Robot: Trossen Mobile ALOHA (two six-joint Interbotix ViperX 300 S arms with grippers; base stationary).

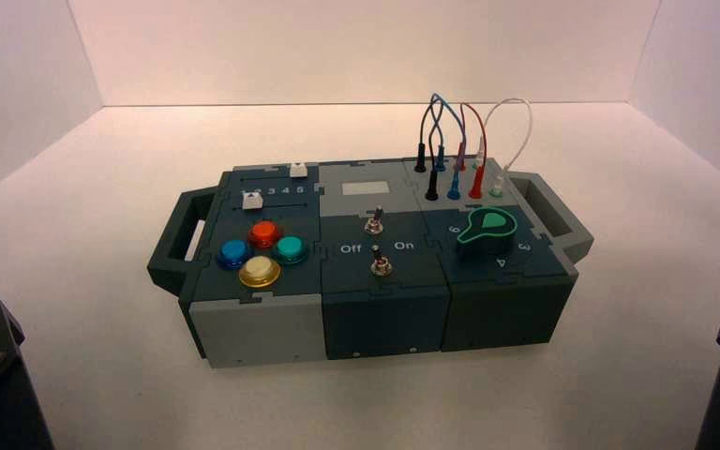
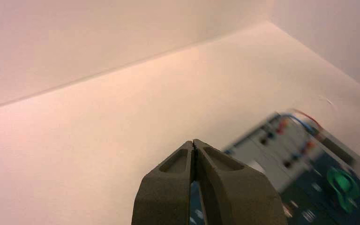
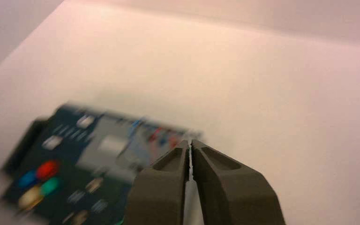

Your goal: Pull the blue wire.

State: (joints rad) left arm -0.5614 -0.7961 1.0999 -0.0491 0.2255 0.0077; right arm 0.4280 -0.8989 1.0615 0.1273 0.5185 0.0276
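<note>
Jaws on both the left gripper point(image 2: 194, 143) and right gripper point(image 3: 190, 142) are sitting pressed closed, gripping nothing, hanging well short of the blue wire point(image 1: 442, 117) looping over the box point(image 1: 375, 272).

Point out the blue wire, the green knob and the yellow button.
blue wire point(image 1: 454, 194), high view, on its near blue plug.
green knob point(image 1: 487, 226), high view, on the middle of its top.
yellow button point(image 1: 259, 272), high view, on the middle of its cap.

Blue wire point(image 1: 438, 117) crowded: black wire point(image 1: 424, 122) crosses it on the left, red wire point(image 1: 476, 131) just right. Open room above and behind box point(image 1: 375, 272).
</note>
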